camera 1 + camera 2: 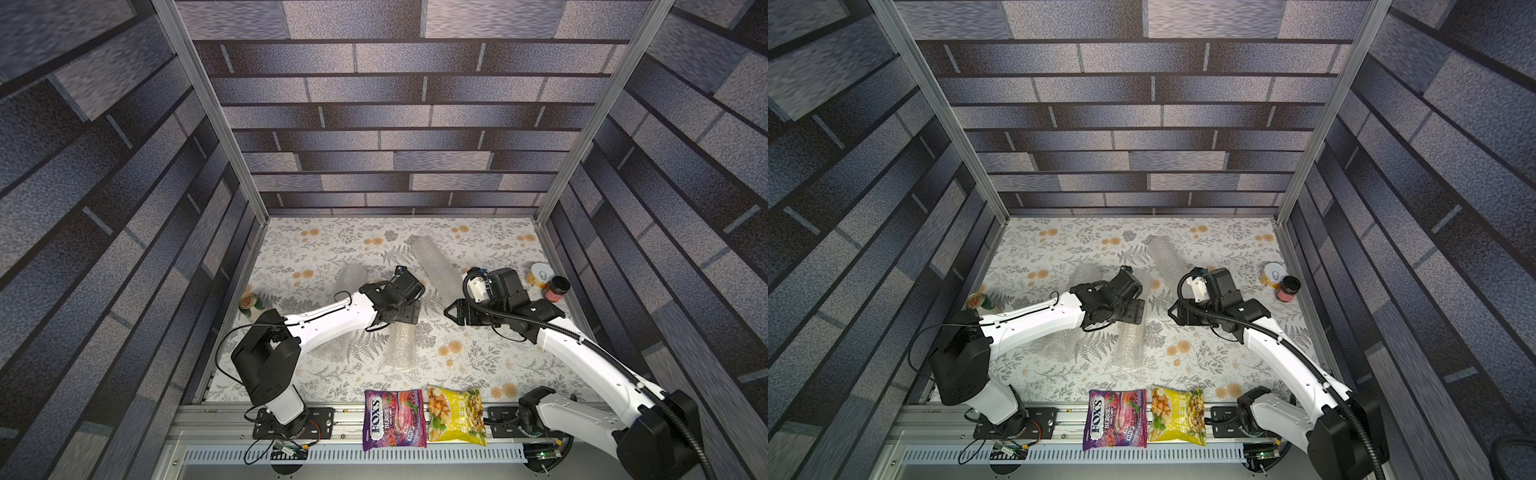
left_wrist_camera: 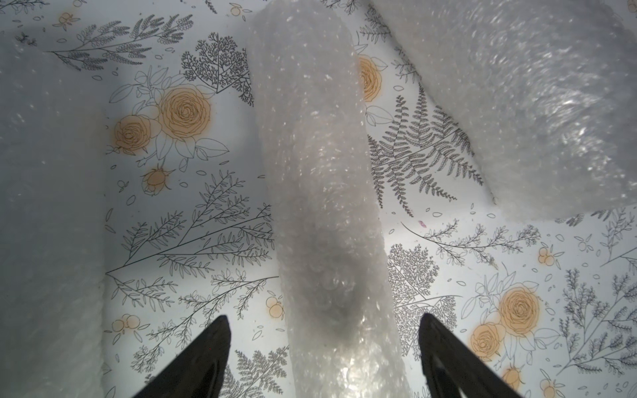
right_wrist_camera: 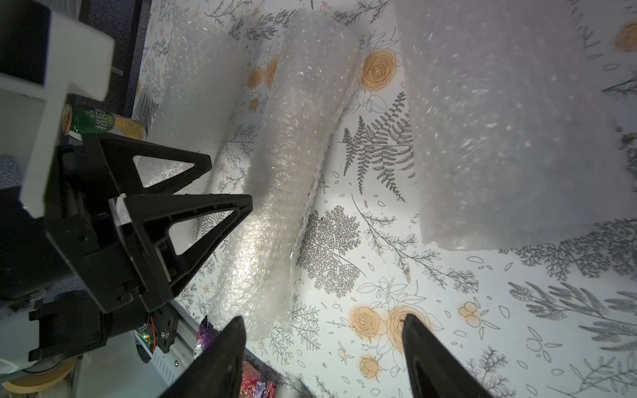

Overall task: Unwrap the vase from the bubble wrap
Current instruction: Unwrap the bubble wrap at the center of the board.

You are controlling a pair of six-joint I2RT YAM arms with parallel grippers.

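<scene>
Left claw (image 2: 324, 317) hangs with jaws apart, 1 either side of the middle bubble wrap roll (image 2: 320, 165), whose long axis runs straight ahead of it, so your left arm is nearer. Right claw (image 3: 323, 317), jaws also apart, holds nothing just beside that roll. No vase shows bare. Can (image 1: 249, 301), tin (image 1: 538, 272) and jar (image 1: 557, 287) stand shut.

The left arm (image 1: 320, 318) is reaching from its base toward the middle, its wrist bending over so that the left tool (image 1: 409, 312) is pointing down with its jaws standing wide apart. The right arm (image 1: 582, 353) is stretching in from the opposite side. The right tool (image 1: 453, 312) is pointing across toward the left tool, its jaws likewise parted and gripping nothing.
</scene>
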